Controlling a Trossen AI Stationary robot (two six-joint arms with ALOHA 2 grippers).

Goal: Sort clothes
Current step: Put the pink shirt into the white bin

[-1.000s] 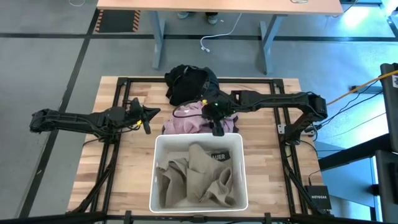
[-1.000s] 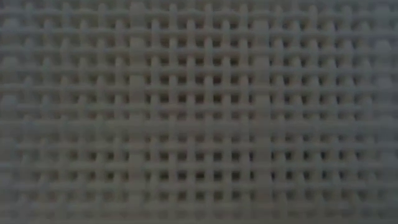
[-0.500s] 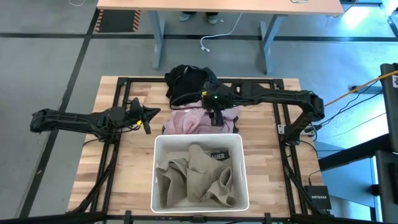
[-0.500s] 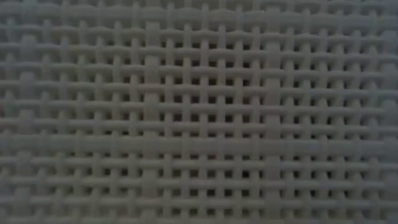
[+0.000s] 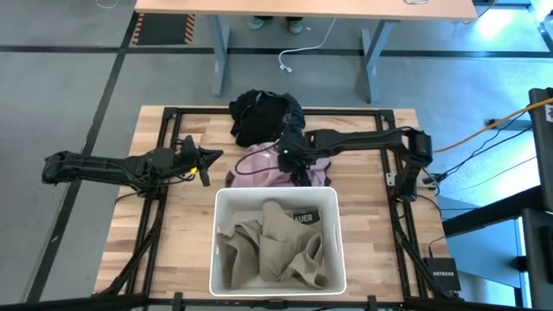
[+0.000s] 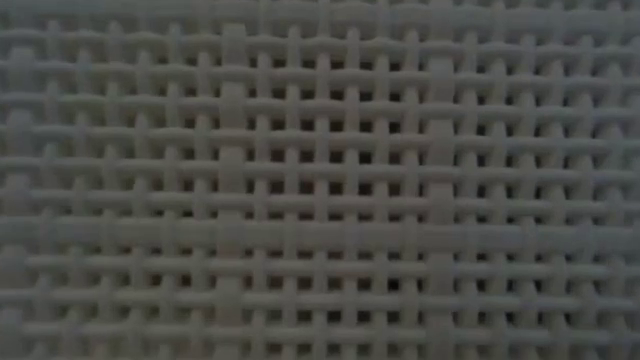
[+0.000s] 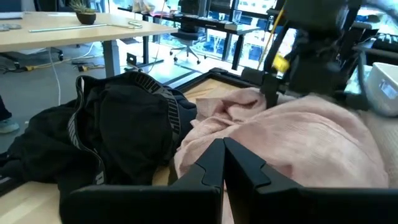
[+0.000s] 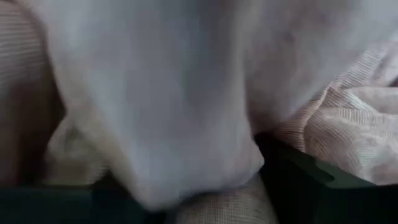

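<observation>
A pale pink garment point(image 5: 263, 170) lies bunched on the table just beyond the white bin point(image 5: 223, 259). It also shows in the left wrist view point(image 7: 311, 137). An olive-khaki garment point(image 5: 272, 246) lies inside the bin. A black garment pile point(image 5: 262, 115) lies at the table's far edge, touching the pink one. My right gripper point(image 5: 294, 166) points down into the pink garment and is part open. My left gripper point(image 5: 210, 157) is shut and empty, left of the pink garment. My right gripper comes at the pink garment from above, near the middle of the heap's right half. A thick bunch of its cloth point(image 8: 186, 143) sits between the two fingers point(image 8: 292, 171), several layers. The garment lies slack on the table.
The low view shows only the bin's mesh wall point(image 6: 320, 180). A dark metal frame point(image 5: 164, 130) runs around the table top. Bare wood lies left and right of the bin. A desk point(image 5: 302, 7) stands beyond the far edge.
My right gripper has come down onto the pink garment. The garment's right part has drawn in toward the gripper.
</observation>
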